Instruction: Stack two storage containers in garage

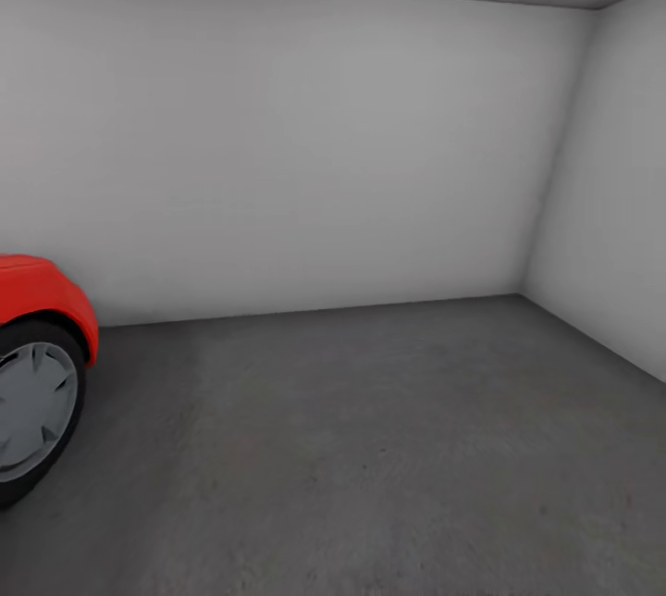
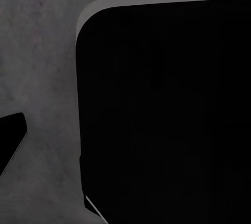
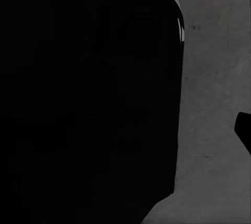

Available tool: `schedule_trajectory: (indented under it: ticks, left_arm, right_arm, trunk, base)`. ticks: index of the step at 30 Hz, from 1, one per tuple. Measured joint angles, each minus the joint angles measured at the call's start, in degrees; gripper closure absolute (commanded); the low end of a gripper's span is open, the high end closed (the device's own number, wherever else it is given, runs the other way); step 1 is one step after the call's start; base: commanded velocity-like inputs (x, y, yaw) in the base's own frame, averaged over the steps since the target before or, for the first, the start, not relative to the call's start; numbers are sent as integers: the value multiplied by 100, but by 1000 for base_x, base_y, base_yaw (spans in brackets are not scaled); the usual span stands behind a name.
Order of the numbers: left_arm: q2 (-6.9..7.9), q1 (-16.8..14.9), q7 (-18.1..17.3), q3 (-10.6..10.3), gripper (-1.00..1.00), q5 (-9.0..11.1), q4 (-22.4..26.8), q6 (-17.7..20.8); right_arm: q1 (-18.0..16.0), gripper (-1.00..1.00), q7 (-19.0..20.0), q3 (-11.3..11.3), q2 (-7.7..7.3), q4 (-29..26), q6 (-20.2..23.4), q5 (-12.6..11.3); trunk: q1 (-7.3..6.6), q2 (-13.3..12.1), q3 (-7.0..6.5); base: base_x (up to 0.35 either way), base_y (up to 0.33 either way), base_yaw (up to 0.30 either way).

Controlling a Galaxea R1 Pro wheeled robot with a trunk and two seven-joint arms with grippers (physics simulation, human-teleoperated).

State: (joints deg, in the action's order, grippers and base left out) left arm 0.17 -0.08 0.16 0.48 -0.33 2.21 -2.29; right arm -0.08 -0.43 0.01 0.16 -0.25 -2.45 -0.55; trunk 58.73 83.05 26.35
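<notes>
Facing garage corner | one red car | concrete floor | end effector states — cannot tell

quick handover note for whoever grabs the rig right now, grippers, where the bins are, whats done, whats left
Grippers: from these frames I cannot tell whether either is open or shut; both wrist views look down at a large black shape over grey concrete.
Location: the robot is in the garage, facing the pale grey wall and a corner, with the dark concrete floor ahead and the red car at the left edge.
Containers: none seen on this stretch of floor.
Done: nothing confirmed.
Left: locate both containers, set one on the floor here, stack the other on it.
</notes>
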Motion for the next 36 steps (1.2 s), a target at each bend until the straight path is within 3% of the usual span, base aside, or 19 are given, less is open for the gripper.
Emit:
schedule_trajectory:
  ticks: [10,25,36]
  left_arm:
    - [0,0,0,0,-100,1,-1,-1]
    - [0,0,0,4,-100,14,-1,-2]
    - [-143,0,-16,21,-100,38,32,-161]
  right_arm:
    - [0,-100,-5,-47,-5,7,-565,-48]
    - [0,-100,0,-9,-79,8,-638,1]
    - [0,-100,5,-16,-91,9,-635,-2]
  trunk:
    - [0,0,0]
    - [0,0,0]
    - [0,0,0]
  base:
    - [0,0,-210]
    - [0,0,-23]
    - [0,0,-240]
